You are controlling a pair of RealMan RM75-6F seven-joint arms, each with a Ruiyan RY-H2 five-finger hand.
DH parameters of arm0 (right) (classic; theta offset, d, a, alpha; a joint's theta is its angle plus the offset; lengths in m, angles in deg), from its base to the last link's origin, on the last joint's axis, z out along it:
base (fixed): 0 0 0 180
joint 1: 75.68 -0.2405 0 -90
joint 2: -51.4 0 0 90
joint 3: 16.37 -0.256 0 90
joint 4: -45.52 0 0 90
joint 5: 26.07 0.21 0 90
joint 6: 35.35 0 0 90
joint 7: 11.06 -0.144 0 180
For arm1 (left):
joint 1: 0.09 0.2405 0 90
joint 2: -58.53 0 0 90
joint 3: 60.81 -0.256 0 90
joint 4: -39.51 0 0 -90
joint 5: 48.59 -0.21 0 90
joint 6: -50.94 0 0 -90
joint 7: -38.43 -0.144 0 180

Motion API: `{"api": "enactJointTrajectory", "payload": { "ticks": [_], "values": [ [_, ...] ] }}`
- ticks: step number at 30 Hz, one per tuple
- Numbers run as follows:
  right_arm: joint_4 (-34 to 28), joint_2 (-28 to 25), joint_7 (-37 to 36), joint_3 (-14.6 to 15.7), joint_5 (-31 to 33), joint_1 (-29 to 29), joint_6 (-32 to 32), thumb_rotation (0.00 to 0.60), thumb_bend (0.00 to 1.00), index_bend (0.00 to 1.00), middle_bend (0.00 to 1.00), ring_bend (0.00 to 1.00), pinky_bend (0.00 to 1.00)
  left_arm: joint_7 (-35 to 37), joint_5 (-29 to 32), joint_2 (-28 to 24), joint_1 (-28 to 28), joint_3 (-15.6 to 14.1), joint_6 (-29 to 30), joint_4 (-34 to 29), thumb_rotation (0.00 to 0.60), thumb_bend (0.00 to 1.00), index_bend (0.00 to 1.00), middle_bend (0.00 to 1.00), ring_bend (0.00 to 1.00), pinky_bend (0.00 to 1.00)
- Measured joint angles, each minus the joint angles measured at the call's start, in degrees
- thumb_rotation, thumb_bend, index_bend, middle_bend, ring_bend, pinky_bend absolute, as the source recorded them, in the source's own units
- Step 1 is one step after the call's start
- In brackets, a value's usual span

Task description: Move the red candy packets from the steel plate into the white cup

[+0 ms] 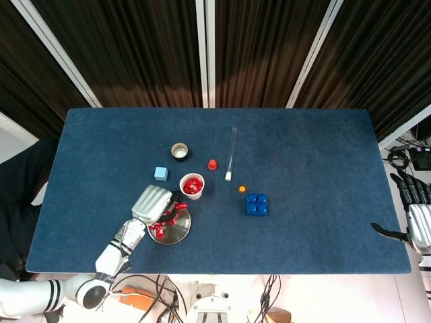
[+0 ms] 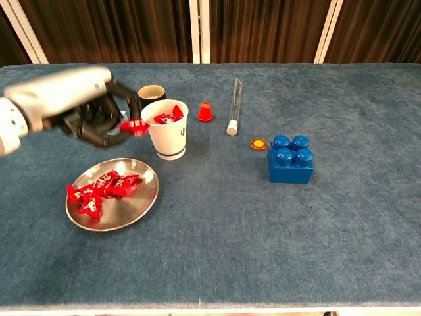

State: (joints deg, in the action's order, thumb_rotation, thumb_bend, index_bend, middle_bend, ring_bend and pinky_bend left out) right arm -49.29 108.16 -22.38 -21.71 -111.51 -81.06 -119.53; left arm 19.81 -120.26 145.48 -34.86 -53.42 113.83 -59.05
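My left hand is raised above the table just left of the white cup and pinches one red candy packet at its fingertips, close to the cup's rim. Red packets lie inside the cup. Below the hand, the steel plate holds several more red packets. In the head view the left hand hangs over the plate, beside the cup. My right hand rests off the table's right edge, fingers apart and empty.
Behind the cup stand a dark cup and a light blue cube. A red cap, a glass tube, an orange disc and a blue brick lie to the right.
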Motion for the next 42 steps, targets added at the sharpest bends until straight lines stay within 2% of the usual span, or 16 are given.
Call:
{"api": "enactJointTrajectory", "payload": {
  "ticks": [4, 8, 17, 23, 27, 34, 38, 42],
  "values": [
    [0.2, 0.2, -0.1, 0.1, 0.0, 0.0, 0.1, 0.600, 0.16, 0.00, 0.06, 0.00, 0.11, 0.1, 0.2, -1.1, -1.7, 3.3, 0.0, -1.4, 0.600, 0.40, 0.57, 0.83, 0.77, 0.79],
    [0.5, 0.3, -0.5, 0.1, 0.1, 0.1, 0.0, 0.600, 0.16, 0.00, 0.06, 0.00, 0.11, -0.8, 3.6, -0.9, -4.2, 5.6, -2.3, -1.2, 0.600, 0.39, 0.57, 0.83, 0.77, 0.79],
    [1.2, 0.3, -1.4, 0.1, 0.4, 0.6, -0.3, 0.600, 0.16, 0.00, 0.06, 0.00, 0.11, -4.7, 13.0, 2.6, -9.3, 7.9, -6.2, 4.1, 0.600, 0.32, 0.54, 0.83, 0.77, 0.79],
    [1.5, 0.5, -1.6, 0.1, 0.6, 0.4, 0.2, 0.600, 0.16, 0.00, 0.06, 0.00, 0.11, -9.1, 15.3, 3.5, -10.1, 6.5, -5.2, 5.4, 0.600, 0.19, 0.42, 0.83, 0.76, 0.79],
    [1.3, 0.5, -1.4, 0.0, 0.4, 0.1, 0.4, 0.600, 0.16, 0.00, 0.06, 0.00, 0.11, -9.8, 15.3, 3.3, -9.7, 5.6, -3.0, 4.7, 0.600, 0.17, 0.37, 0.83, 0.76, 0.79],
    [1.3, 0.4, -1.3, -0.1, 0.4, 0.0, 0.4, 0.600, 0.16, 0.00, 0.06, 0.00, 0.11, -8.1, 10.9, 0.9, -6.6, 3.4, 1.8, 1.0, 0.600, 0.16, 0.37, 0.83, 0.76, 0.79],
    [1.3, 0.5, -1.4, -0.1, 0.3, -0.1, 0.4, 0.600, 0.16, 0.00, 0.06, 0.00, 0.11, -6.2, 6.7, -1.1, -2.8, 0.5, 5.8, -1.3, 0.600, 0.17, 0.38, 0.83, 0.76, 0.79],
    [1.3, 0.6, -1.3, -0.2, 0.2, -0.4, 0.7, 0.600, 0.16, 0.00, 0.06, 0.00, 0.11, -5.4, 3.9, -1.9, -0.2, -3.1, 7.1, -2.2, 0.600, 0.17, 0.41, 0.83, 0.76, 0.79]
  ]
}}
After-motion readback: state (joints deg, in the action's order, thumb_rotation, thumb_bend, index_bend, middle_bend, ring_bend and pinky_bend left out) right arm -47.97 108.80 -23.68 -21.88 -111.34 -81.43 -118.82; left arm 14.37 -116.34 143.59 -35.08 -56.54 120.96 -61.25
